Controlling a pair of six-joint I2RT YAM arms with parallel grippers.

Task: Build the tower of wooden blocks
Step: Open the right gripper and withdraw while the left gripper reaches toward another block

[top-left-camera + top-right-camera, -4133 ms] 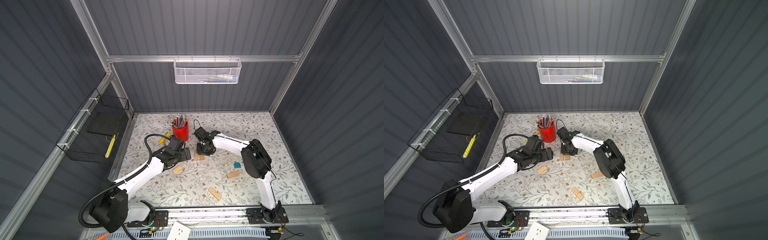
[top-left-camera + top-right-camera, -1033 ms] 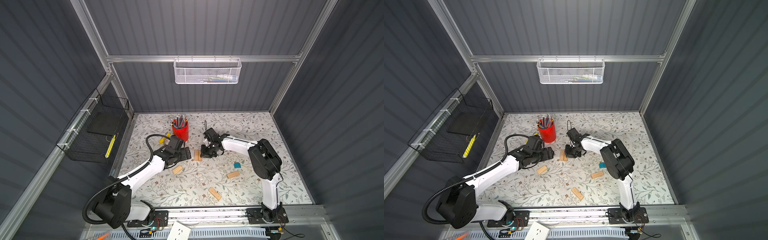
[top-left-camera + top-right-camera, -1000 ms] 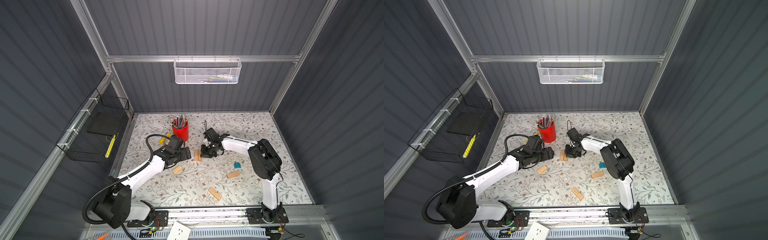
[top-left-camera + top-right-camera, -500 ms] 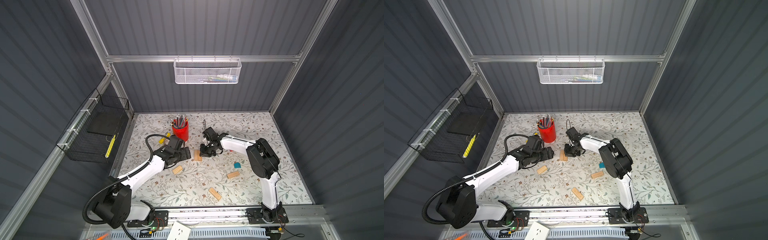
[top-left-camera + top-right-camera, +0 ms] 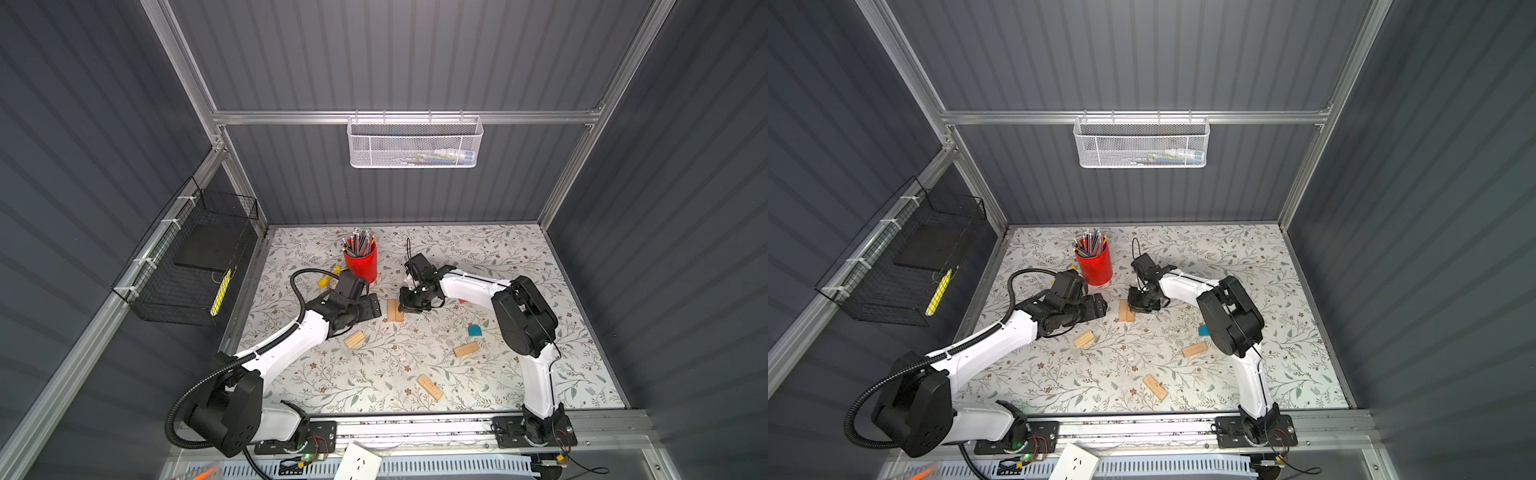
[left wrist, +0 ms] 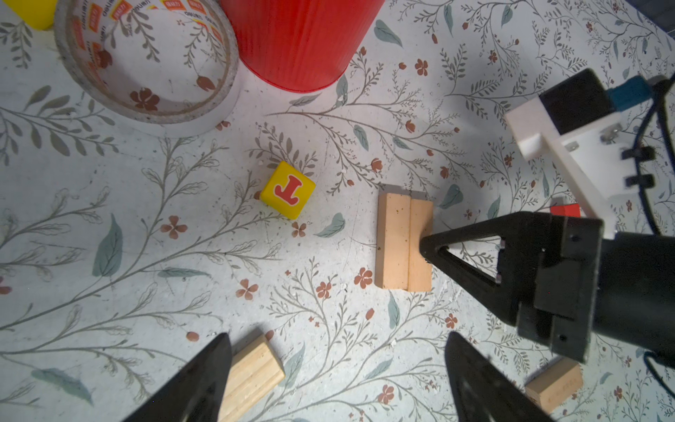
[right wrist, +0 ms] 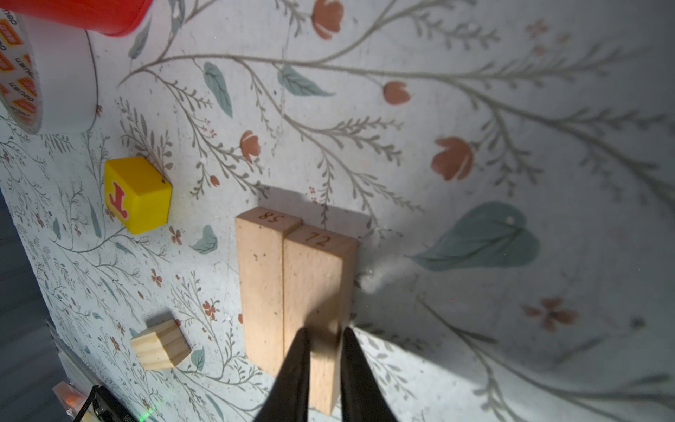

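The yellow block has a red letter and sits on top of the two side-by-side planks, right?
No. The yellow block has a red letter, but it sits on the table beside the two side-by-side planks, not touching them. The left wrist view shows this.

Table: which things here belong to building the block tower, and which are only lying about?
For the tower: paired planks, loose wood blocks, yellow letter cube, teal block, red block.
Lying about: red pencil cup, tape roll, yellow tube.

Red block [image 6: 565, 210] mostly hidden behind right arm [image 6: 569, 146]; tape roll [image 6: 160, 117] cut by frame edge; mesh basket's [image 5: 415, 145] contents indistinct.
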